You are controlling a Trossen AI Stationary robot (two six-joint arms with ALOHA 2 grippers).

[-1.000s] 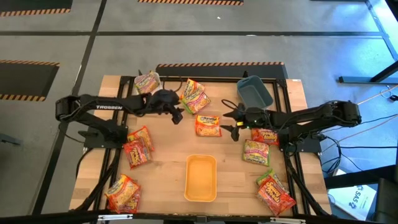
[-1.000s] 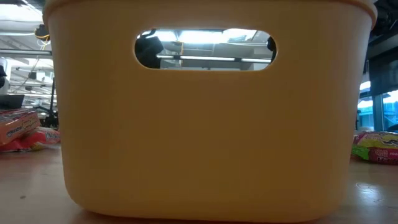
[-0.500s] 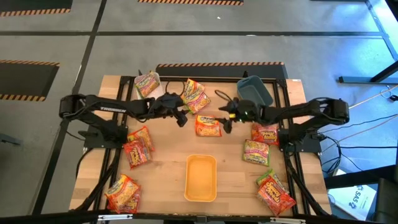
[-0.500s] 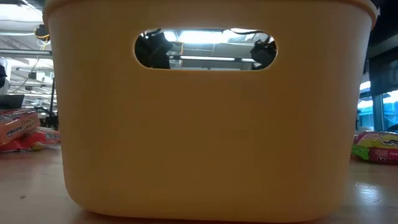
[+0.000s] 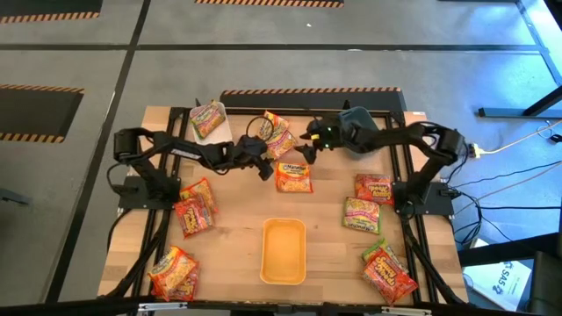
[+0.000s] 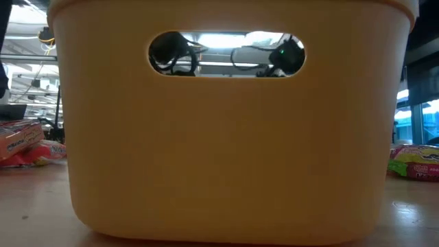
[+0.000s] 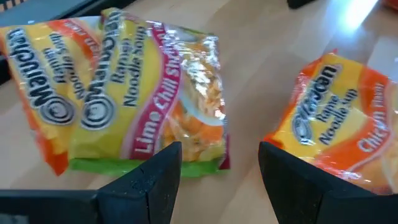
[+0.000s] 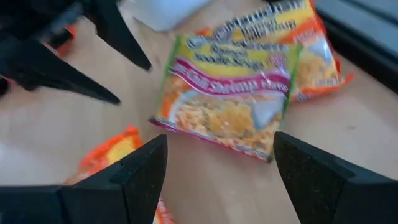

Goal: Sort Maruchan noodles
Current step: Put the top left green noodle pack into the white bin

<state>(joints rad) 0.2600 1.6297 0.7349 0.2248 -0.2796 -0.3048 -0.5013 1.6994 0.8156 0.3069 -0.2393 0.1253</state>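
Noodles sit between both pincers: the left gripper and right gripper, both open and empty, have moved in on either side of the green-pink packet near the table's far edge, so a grab looks close. The low view shows mostly the yellow bin; the wrist views show the packet's label.

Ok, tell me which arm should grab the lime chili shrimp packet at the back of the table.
Probably the right. Both grippers are open beside the lime chili shrimp packet, but the right gripper faces it squarely, while the left gripper points between it and the orange chicken packet.
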